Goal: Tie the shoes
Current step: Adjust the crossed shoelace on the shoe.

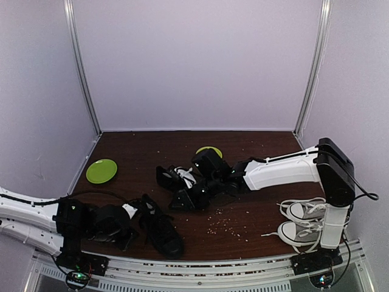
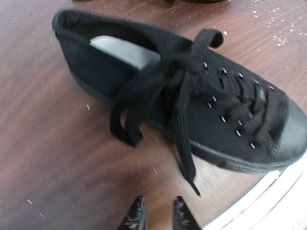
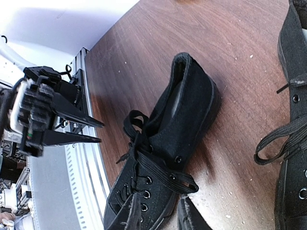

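The nearer black shoe [image 2: 192,110] stands on its sole close to the counter's [image 1: 255,182] front edge, its laces [image 2: 158,91] gathered into a slack knot with a loop drooping over the side and one long end trailing toward the left pincer [image 2: 160,218], whose tips stand slightly apart with nothing between them. The other black shoe [image 1: 167,177] sits mid-counter under the right pincer [image 1: 200,190]; I cannot tell whether that one is apart or clamped. To my eye the job now is snugging that knot: pinch only lace, low against the wood, and pull outward gently, since a light shoe on smooth dark boards will likely slide. Crumbs [image 1: 225,225] speckle the surface, a green plate [image 1: 101,171] sits at the left, grey-and-white sneakers [image 1: 304,220] at the right, and pale lilac walls [image 1: 194,61] close it in.
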